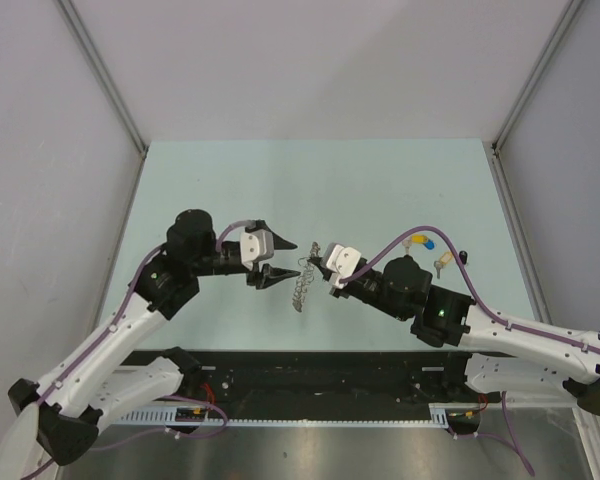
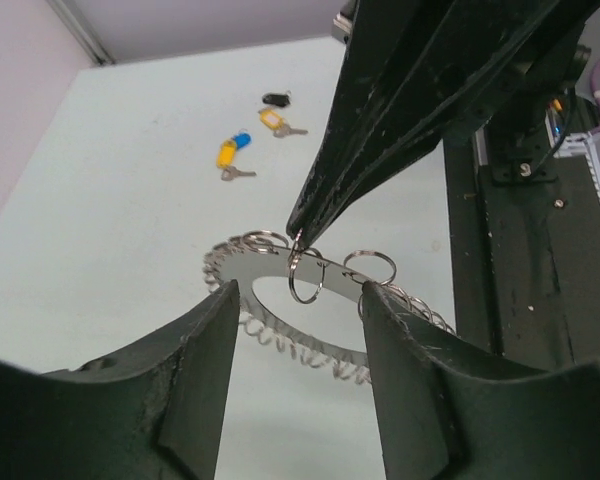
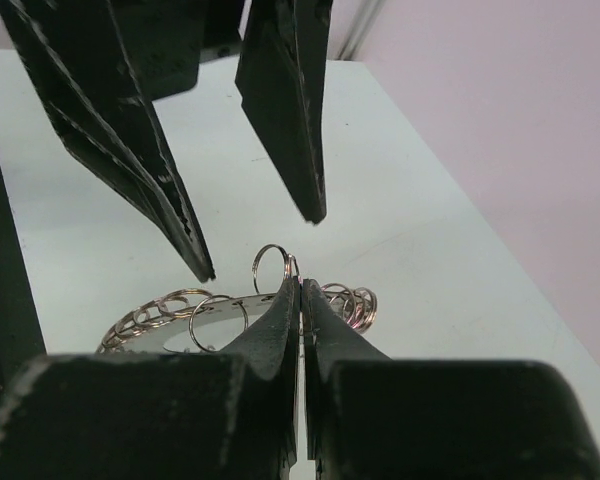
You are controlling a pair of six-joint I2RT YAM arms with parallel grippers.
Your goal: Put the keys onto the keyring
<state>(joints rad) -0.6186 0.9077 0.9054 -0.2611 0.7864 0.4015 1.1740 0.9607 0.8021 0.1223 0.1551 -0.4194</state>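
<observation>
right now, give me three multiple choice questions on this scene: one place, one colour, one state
1. Where are the keys? A threaded on the keyring; B loose on the table, apart from the keyring; C stacked inside the keyring's hole.
2. Which head colour shows among the keys? A red; B green; C blue.
3. How is the right gripper? A shut on the keyring; B wide open; C out of view.
Answers: 1 B, they lie on bare table, well away from the ring. 2 C, a blue head shows in the left wrist view. 3 A, its fingertips pinch the ring's edge.
</observation>
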